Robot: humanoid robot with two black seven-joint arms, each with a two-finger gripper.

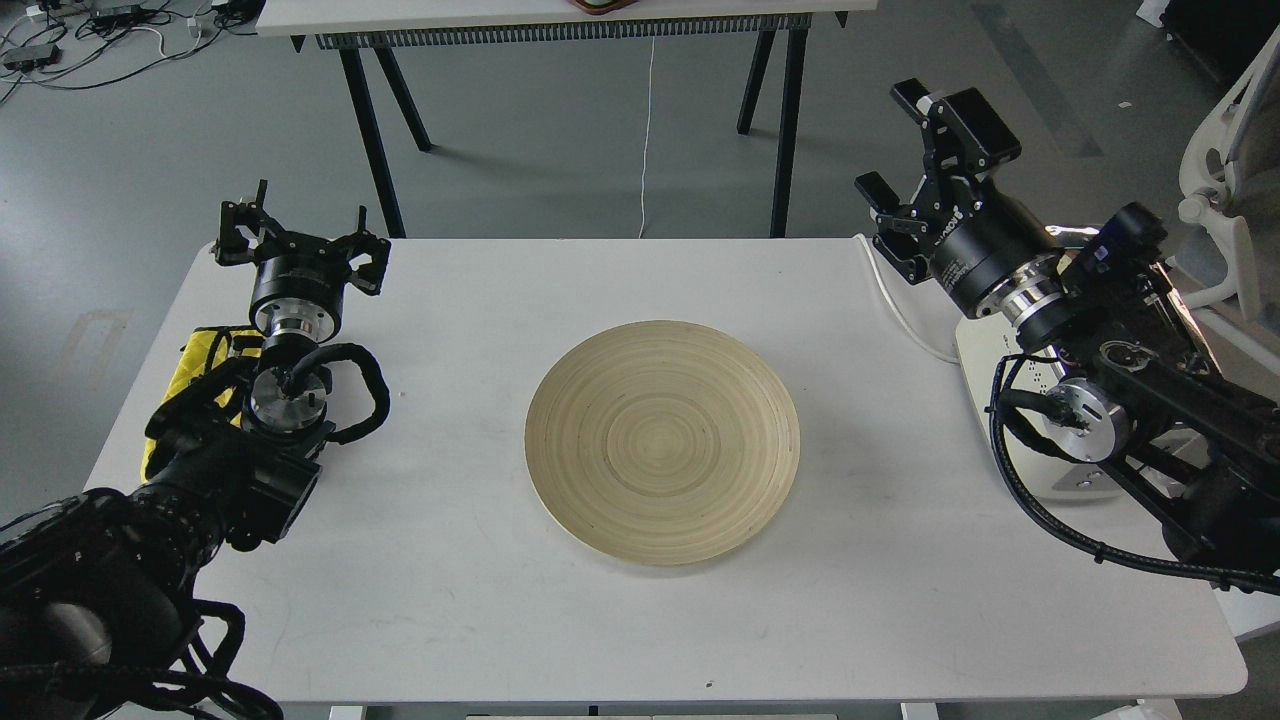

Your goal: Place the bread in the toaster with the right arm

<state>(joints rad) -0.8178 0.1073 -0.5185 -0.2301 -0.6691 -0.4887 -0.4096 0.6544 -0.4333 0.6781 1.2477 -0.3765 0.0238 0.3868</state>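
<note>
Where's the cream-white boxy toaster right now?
Head view: the cream-white boxy toaster sits at the table's right edge, mostly hidden behind the right arm, right of the round wooden plate.

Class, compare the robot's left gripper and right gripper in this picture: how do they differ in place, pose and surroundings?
The black two-finger left gripper sits over the white table's far left corner; the black two-finger right gripper is raised high over the far right corner.
The left gripper points away, spread level; the right gripper tilts up and leftward.
A yellow quilted cloth lies by the left arm; a cream-white toaster sits under the right arm.
Both have open, empty jaws.
</note>
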